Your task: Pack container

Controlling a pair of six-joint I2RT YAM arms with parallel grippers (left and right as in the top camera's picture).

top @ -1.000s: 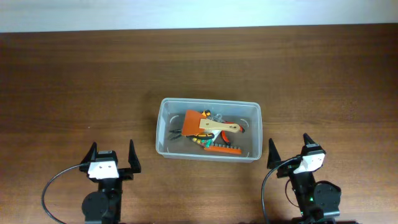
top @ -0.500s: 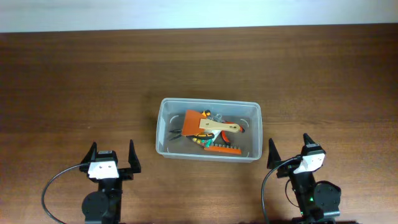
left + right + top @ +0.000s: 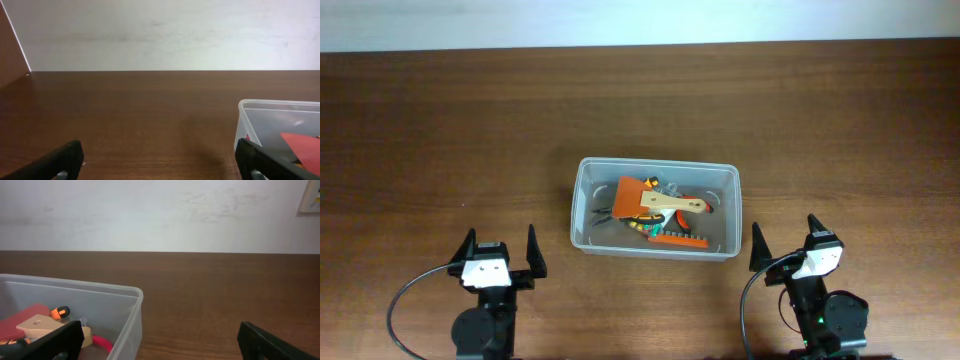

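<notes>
Left gripper (image 3: 501, 238) at seven o'clock and right gripper (image 3: 783, 230) at five, both spread wide and holding nothing, well apart from the container (image 3: 578, 215). Sits at centre, between the two, already loaded with a heap of tools (image 3: 655, 208). Looks packed, or nearly so; nothing loose seen outside. Hard to sort the tangled heap; cropped in both wrist views.

Robot lab, wooden table (image 3: 420, 120), bare white wall (image 3: 160, 35)
</notes>
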